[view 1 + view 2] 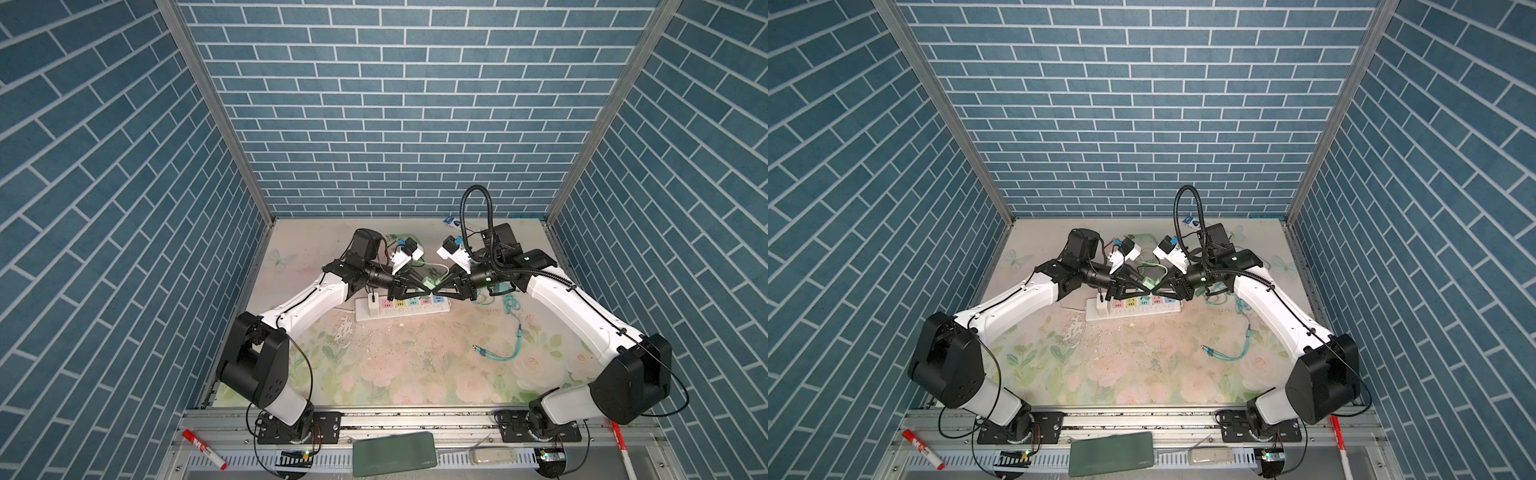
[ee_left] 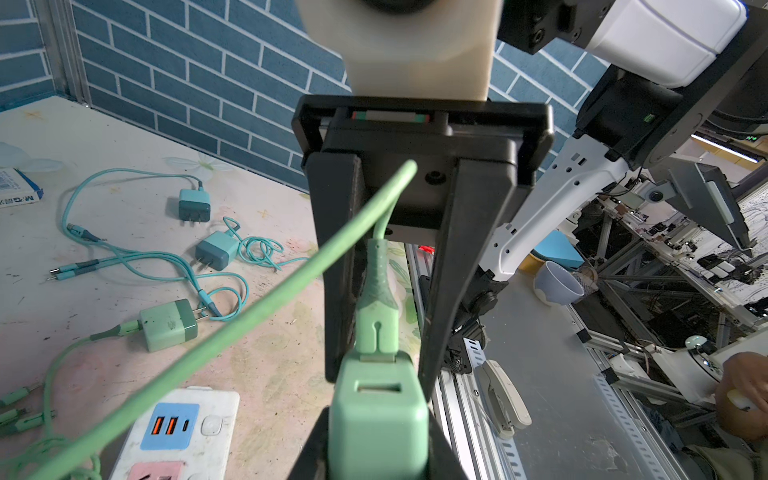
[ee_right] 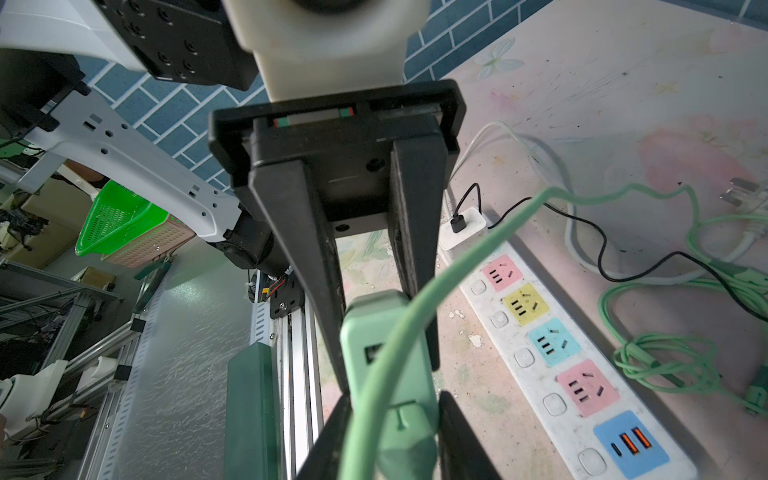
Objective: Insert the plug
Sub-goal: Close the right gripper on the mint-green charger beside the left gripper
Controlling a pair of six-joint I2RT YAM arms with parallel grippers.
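Observation:
Over the power strip (image 1: 403,309) both grippers meet tip to tip. My left gripper (image 2: 378,440) is shut on a pale green charger block (image 2: 378,411), also seen in the right wrist view (image 3: 374,328). The green plug (image 2: 376,332) on its green cable (image 2: 249,320) sits end-on in the block's port. My right gripper (image 3: 395,419) straddles the plug (image 3: 411,419). One finger lies against it and a narrow gap shows at the other. In both top views the block (image 1: 428,284) (image 1: 1148,284) hangs high above the table.
Several spare chargers (image 2: 194,205) (image 2: 166,326) and teal cables (image 1: 511,345) lie on the flowered table. A white charger (image 3: 463,224) with a black lead is plugged into the strip's end. Brick walls close off three sides. A metal rail runs along the front edge.

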